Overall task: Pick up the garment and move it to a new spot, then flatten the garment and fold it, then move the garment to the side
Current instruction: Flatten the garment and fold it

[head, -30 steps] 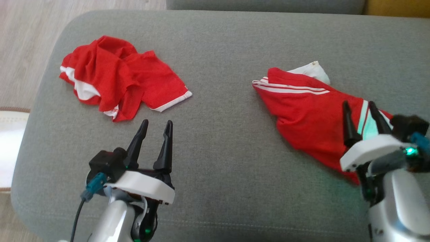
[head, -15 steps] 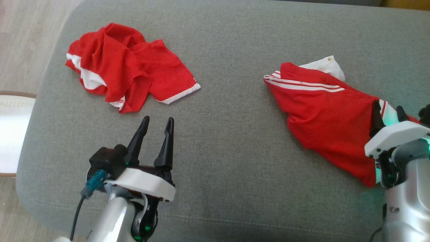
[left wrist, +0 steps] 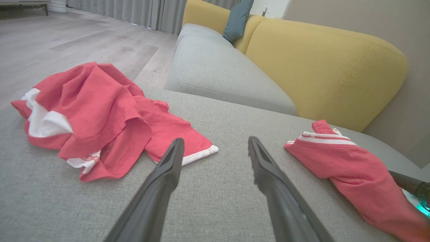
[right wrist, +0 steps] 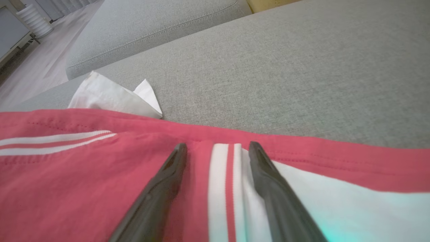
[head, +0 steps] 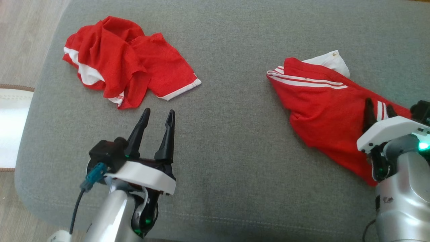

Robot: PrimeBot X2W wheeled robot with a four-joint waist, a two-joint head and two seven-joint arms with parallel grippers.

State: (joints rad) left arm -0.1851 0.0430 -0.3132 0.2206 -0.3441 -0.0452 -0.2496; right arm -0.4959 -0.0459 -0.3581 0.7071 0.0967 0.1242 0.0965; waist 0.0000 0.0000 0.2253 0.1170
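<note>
A red garment with white stripes [head: 322, 111] lies partly bunched on the right of the grey cushion [head: 235, 151]; it also shows as the red garment [left wrist: 352, 174] and the red cloth [right wrist: 84, 181]. My right gripper [head: 379, 103] is open, low over the garment's near right part. In the right wrist view my right gripper [right wrist: 217, 145] has its fingers on either side of a white-and-red striped band. My left gripper [head: 159, 111] hangs open and empty above bare cushion, just short of a second, crumpled red garment [head: 121, 64]. The left wrist view shows this left gripper [left wrist: 215, 141] and the crumpled garment [left wrist: 97, 111].
The cushion's rounded edge drops to wood floor [head: 20, 33] on the left, where a white mat [head: 10, 131] lies. Beyond the cushion stand another grey seat [left wrist: 218, 74] and a yellow sofa back [left wrist: 319, 67] with a blue pillow [left wrist: 237, 20].
The head camera has shifted, sliding the whole scene. My right gripper has dipped lower onto the striped garment, so less of its fingers shows. The left arm has held still.
</note>
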